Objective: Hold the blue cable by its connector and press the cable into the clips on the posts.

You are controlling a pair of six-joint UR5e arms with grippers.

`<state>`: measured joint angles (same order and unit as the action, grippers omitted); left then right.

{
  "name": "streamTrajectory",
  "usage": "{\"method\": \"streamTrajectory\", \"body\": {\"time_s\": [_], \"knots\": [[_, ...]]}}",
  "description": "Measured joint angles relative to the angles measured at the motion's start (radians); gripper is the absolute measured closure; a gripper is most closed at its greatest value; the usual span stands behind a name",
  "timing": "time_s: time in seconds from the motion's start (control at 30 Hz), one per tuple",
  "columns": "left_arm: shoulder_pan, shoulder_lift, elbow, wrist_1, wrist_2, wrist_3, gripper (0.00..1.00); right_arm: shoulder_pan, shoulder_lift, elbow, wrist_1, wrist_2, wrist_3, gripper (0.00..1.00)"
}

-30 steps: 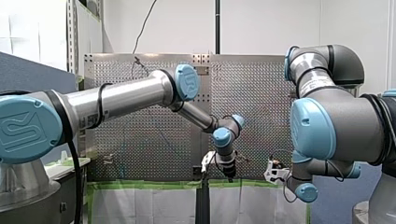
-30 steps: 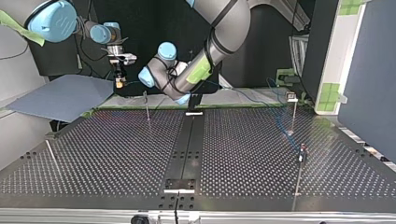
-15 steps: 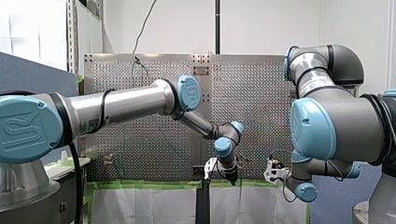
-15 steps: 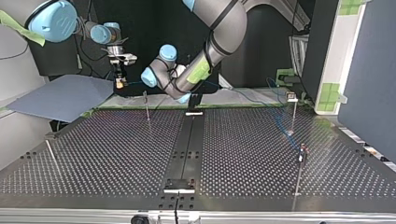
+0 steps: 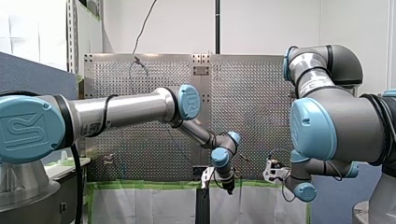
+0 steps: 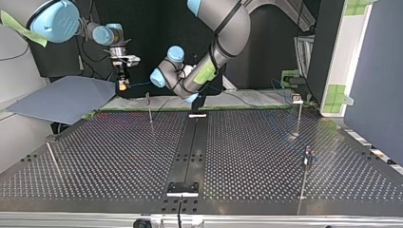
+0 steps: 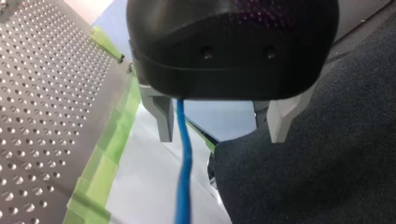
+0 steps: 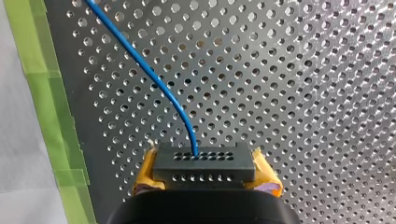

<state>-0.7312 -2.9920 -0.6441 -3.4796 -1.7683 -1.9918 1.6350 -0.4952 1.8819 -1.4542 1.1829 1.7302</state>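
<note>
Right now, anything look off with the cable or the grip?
Nothing damaged. One oddity: in the left wrist view the blue cable runs through the open left jaws off-centre, close beside one finger, ungripped. The right jaws hold the connector squarely between yellow pads.

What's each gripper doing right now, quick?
Left gripper: open, with the blue cable running loose between its fingers.
Right gripper: closed on the black connector at the cable's end.
</note>
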Motion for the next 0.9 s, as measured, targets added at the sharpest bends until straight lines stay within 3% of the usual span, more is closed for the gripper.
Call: {"method": "streamTrajectory", "body": {"time_s": [0.17,0.2,0.23,0.3,0.33,0.37,0.4,0.7,0.9], "knots": [[0.000,0.000,-0.001,0.008,0.008,0.015,0.02,0.002,0.000,0.000,0.004,0.000,-0.003,1.00],[0.000,0.000,-0.001,0.010,0.008,0.019,0.10,0.002,0.000,0.000,0.005,0.000,-0.004,1.00],[0.000,0.000,-0.001,0.011,0.008,0.024,0.10,0.002,0.000,0.000,0.005,0.001,-0.004,1.00],[-0.001,0.000,-0.001,0.013,0.009,0.030,0.47,0.002,0.000,0.000,0.006,0.002,-0.005,1.00],[-0.002,0.000,-0.001,0.015,0.009,0.035,0.47,0.002,0.000,-0.001,0.007,0.003,-0.005,1.00],[-0.003,0.000,-0.001,0.018,0.009,0.040,0.70,0.002,0.000,-0.001,0.007,0.004,-0.005,1.00],[-0.004,0.000,-0.001,0.022,0.008,0.047,1.00,0.002,0.000,-0.001,0.007,0.004,-0.005,1.00],[-0.018,0.010,-0.014,0.078,0.001,0.125,1.00,0.003,0.000,-0.001,0.014,0.006,-0.010,1.00],[-0.032,0.018,-0.022,0.115,-0.040,0.179,1.00,0.003,0.000,-0.001,0.015,0.007,-0.012,1.00]]}}
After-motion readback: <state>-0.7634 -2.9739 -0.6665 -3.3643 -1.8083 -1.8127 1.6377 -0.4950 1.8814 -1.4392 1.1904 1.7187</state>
